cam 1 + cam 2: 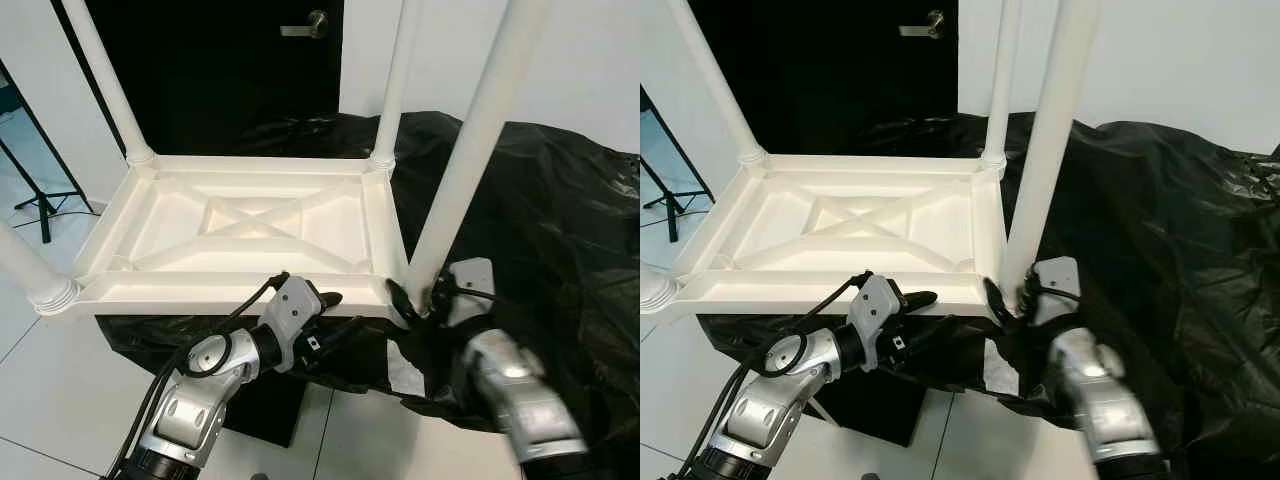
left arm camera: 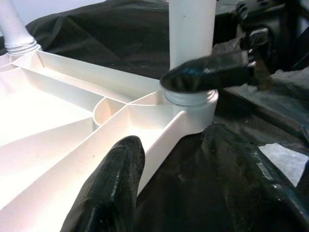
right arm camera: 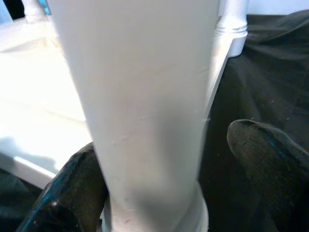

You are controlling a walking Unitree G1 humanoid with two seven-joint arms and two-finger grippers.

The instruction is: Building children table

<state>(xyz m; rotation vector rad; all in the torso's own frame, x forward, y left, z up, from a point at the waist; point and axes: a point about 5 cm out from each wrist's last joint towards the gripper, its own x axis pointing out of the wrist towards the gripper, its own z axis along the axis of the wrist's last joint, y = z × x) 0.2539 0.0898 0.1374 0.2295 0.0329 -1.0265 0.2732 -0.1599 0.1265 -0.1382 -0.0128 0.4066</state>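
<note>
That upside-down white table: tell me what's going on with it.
The robot is putting legs on the table, which lies upside down on a stand draped in black plastic. All four legs stand in their corner sockets. The right gripper has its fingers around the base of the near right leg. The left gripper is open, straddling the table's near rim beside that corner.

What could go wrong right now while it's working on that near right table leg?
1. The right tool is open around the leg's base, not gripping it; the long leg could lean and bind in the corner socket.
2. The upturned tabletop overhangs its black support near the robot, so pushing could tip it.
3. The left tool straddles the tabletop's rim; a jolt could shift the tabletop.
</note>
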